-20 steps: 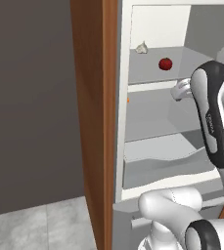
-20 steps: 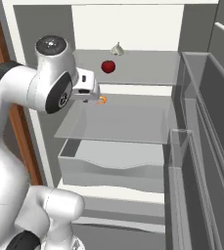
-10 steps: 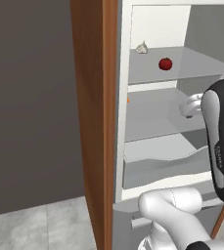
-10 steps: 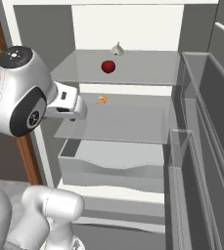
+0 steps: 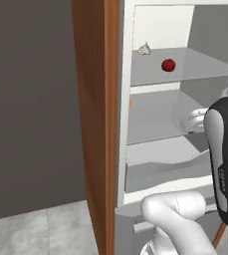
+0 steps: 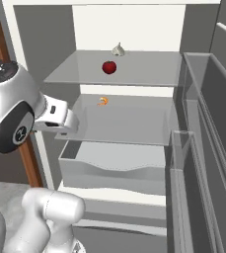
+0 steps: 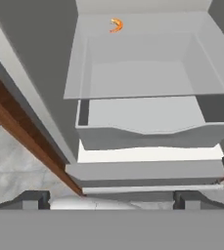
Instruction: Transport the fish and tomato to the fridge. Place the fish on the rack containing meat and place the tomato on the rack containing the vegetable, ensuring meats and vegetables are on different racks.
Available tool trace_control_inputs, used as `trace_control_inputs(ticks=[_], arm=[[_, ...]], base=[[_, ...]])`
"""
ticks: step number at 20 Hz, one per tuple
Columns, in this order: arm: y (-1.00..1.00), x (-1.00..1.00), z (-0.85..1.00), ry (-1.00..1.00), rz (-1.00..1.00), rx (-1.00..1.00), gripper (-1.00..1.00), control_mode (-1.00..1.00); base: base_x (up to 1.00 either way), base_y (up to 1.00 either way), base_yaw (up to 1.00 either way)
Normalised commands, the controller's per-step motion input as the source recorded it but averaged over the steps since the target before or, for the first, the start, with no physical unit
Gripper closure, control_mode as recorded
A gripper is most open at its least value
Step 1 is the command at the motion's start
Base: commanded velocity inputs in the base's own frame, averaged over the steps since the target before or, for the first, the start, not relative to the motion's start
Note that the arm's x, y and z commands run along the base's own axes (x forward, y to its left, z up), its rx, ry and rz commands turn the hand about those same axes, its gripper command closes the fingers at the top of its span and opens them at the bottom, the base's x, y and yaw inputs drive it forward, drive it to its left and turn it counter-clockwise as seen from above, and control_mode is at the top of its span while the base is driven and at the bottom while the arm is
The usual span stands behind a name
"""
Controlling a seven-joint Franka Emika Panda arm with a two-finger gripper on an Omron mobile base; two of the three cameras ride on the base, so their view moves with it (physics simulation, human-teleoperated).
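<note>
Red tomato (image 6: 109, 66) mid top shelf (image 6: 149, 78), clear of its edges

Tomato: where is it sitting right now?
The tomato sits on the fridge's top shelf, just in front of the garlic-like bulb, one shelf above the orange shrimp.

You are looking into a rendered kitchen, and the open fridge (image 6: 134, 29) tells you so: a tall white-grey box with a brown wood side panel (image 5: 98, 114), two flat grey shelves and a drawer (image 6: 114, 168) below them. Food sits on those shelves: a tomato (image 6: 109, 67) and a garlic-like bulb (image 6: 118, 50) on the top shelf (image 6: 149, 71), a small orange shrimp (image 6: 102, 102) on the one beneath. A pale tiled floor (image 5: 41, 231) and plain dark wall (image 5: 31, 99) lie beside it.
</note>
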Motion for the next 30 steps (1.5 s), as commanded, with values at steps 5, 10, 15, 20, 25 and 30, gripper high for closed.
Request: trace_control_inputs(ticks=[5, 10, 15, 20, 25, 30], arm=[[0.22, -0.17, 0.0, 0.03, 0.0, 0.0, -1.0, 1.0], [0.0, 0.0, 0.0, 0.0, 0.0, 0.0, -1.0, 1.0], [0.0, 0.0, 0.0, 0.0, 0.0, 0.0, -1.0, 1.0], [0.0, 0.0, 0.0, 0.0, 0.0, 0.0, -1.0, 1.0], [0.0, 0.0, 0.0, 0.0, 0.0, 0.0, -1.0, 1.0], [0.0, 0.0, 0.0, 0.0, 0.0, 0.0, -1.0, 1.0]], base=[[-0.07, 0.29, 0.0], [-0.51, 0.9, 0.0], [-1.0, 0.58, -0.09], [-1.0, 0.85, -0.31], [-0.96, 1.0, -0.45], [-0.95, 0.97, -0.52]])
